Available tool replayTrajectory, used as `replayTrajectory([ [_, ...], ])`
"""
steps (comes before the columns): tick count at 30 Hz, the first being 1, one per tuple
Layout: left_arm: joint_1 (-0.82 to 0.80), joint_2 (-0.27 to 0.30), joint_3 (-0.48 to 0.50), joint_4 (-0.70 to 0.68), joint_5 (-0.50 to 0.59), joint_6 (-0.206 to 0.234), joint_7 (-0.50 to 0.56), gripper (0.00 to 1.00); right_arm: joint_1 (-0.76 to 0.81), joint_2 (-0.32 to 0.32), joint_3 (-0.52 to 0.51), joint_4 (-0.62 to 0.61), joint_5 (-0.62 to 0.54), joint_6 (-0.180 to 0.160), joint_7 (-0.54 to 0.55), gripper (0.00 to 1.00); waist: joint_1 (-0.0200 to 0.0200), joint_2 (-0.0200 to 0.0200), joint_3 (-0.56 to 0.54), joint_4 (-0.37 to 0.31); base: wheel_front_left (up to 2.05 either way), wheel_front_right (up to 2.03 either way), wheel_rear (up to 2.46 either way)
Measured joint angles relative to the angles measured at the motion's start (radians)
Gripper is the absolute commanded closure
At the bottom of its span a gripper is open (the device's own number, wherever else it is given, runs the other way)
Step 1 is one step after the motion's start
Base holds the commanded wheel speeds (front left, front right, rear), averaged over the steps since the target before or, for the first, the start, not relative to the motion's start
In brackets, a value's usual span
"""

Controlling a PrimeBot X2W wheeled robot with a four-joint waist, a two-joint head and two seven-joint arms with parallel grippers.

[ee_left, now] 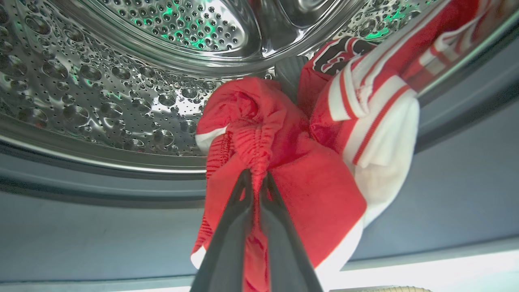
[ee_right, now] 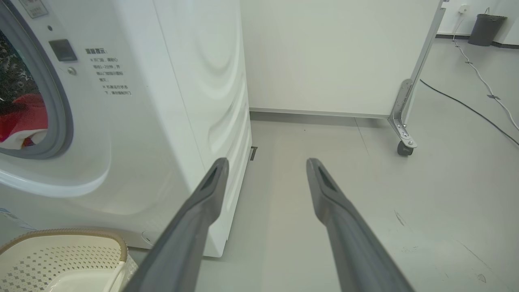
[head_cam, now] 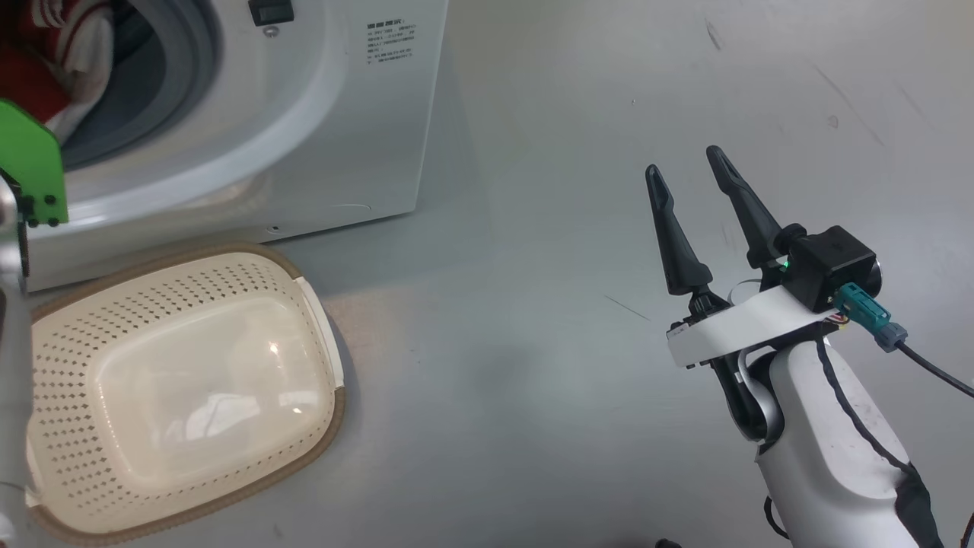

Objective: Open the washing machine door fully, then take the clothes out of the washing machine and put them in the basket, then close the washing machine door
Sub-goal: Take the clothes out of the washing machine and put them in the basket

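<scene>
The white washing machine (head_cam: pixel 335 99) stands with its drum mouth uncovered; its door is out of view. Red clothes (ee_left: pixel 308 170) with white stripes hang over the grey rubber ring at the mouth, and one piece shows dark lettering. My left gripper (ee_left: pixel 255 178) is shut on a bunched fold of the red cloth, just in front of the steel drum (ee_left: pixel 121 81). The clothes (head_cam: pixel 46 68) also show in the head view, behind my left arm's green bracket (head_cam: pixel 30 164). The cream basket (head_cam: pixel 335 411) sits on the floor below the mouth with nothing in it. My right gripper (head_cam: pixel 689 164) hovers open over bare floor to the machine's right.
A white partition panel on a caster (ee_right: pixel 401 148) stands behind and to the right of the washing machine (ee_right: pixel 182 101). Cables (ee_right: pixel 478 77) run across the floor at the far right, near a dark bin (ee_right: pixel 486 24). The basket's rim (ee_right: pixel 61 233) lies left of my right gripper (ee_right: pixel 265 166).
</scene>
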State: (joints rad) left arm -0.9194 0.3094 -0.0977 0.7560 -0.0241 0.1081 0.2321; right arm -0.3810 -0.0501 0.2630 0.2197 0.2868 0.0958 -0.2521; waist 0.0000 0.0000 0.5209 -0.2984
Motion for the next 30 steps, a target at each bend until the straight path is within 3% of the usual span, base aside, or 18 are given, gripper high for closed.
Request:
replayTrajectory([
  [30,0.272,-0.131,0.056,0.053,-0.138,-0.054,-0.333,1.00,0.146,-0.025,-0.026,0.052,-0.033,-0.001,0.000,0.00,0.0000,0.0000,-0.285,0.136,0.00,0.00,0.00],
])
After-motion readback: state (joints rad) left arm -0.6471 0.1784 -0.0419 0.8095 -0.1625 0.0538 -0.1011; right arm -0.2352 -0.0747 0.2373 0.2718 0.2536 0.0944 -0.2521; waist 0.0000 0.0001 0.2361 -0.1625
